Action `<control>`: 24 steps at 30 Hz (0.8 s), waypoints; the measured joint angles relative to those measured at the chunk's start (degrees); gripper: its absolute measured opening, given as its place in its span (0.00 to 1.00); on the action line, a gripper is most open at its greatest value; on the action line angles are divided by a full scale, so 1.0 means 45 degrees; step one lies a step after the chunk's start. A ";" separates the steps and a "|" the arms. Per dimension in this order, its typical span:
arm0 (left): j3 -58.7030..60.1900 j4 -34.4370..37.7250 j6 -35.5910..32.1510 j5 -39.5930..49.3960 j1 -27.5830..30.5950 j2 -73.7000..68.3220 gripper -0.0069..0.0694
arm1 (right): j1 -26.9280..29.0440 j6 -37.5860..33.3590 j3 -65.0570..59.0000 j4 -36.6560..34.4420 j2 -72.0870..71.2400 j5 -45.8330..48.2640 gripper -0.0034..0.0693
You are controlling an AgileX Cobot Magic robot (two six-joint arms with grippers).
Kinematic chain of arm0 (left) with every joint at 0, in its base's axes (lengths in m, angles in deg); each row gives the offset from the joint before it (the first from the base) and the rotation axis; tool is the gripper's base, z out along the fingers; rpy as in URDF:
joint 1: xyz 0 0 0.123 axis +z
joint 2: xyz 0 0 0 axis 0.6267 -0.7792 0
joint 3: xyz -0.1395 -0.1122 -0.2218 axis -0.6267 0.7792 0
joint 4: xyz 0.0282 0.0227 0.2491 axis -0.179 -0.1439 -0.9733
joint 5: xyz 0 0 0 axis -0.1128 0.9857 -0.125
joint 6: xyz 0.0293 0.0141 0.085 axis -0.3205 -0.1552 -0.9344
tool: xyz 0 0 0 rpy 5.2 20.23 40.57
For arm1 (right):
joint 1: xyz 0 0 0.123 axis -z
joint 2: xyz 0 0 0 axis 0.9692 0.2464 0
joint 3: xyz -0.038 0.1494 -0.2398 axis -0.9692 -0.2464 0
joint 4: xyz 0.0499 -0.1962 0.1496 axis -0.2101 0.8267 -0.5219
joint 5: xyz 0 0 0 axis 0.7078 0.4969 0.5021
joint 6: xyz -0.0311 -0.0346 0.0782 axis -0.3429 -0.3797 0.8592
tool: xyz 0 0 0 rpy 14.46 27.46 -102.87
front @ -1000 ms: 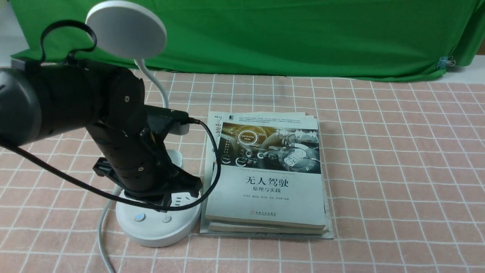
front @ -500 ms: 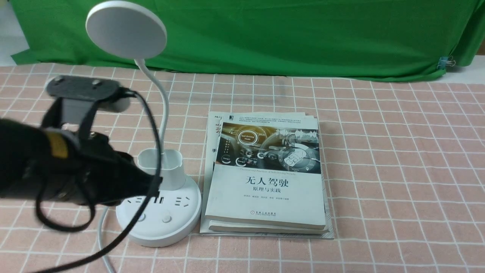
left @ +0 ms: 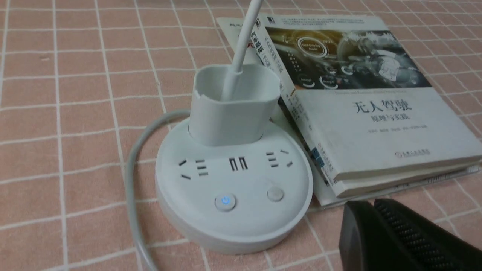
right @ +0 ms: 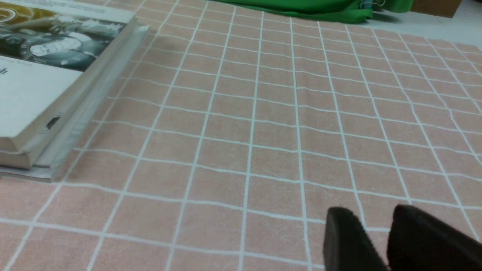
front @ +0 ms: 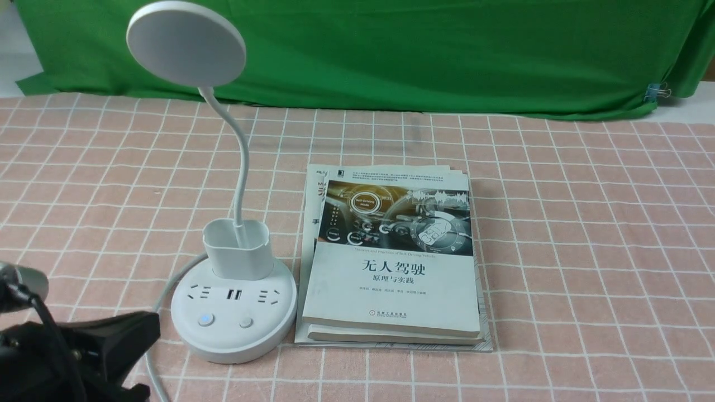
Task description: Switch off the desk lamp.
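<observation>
The white desk lamp stands left of centre: disc head (front: 186,43), bendy neck, cup holder (front: 237,248), round base (front: 234,340) with sockets. Of its two buttons, the left one (front: 205,320) glows blue and the right one (front: 246,322) is unlit; both also show in the left wrist view, blue button (left: 225,201) and plain button (left: 275,194). My left gripper (front: 148,326) is shut and empty, raised at the near left, apart from the base; its tips (left: 371,205) lie well away from the books. My right gripper (right: 372,218) is slightly open, empty, over bare cloth.
A stack of books (front: 391,262) lies right beside the lamp base, touching it or nearly so. The lamp's grey cord (front: 153,363) curls round the base's left side toward the near edge. A green backdrop (front: 419,50) hangs behind the pink checked tablecloth.
My left arm has pulled back from above the lamp base, up and to the near left corner. The base and both buttons are now uncovered. The lamp and books have not moved.
</observation>
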 joint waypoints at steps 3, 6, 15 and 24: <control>0.0493 0.0000 -0.0014 -0.0016 0.0000 0.0060 0.10 | 0.0000 0.0000 0.0000 0.0000 0.0000 0.0000 0.38; 0.0647 0.0000 -0.0257 0.0031 0.0000 0.0060 0.10 | 0.0000 0.0000 0.0000 0.0000 0.0000 0.0000 0.38; 0.0953 -0.0539 -0.0639 -0.0818 0.0058 0.0379 0.10 | 0.0000 0.0000 0.0000 0.0000 0.0000 0.0000 0.38; 0.3280 -0.0576 -0.0554 -0.2924 0.3099 0.4379 0.10 | 0.0000 0.0000 0.0000 0.0000 0.0000 0.0000 0.38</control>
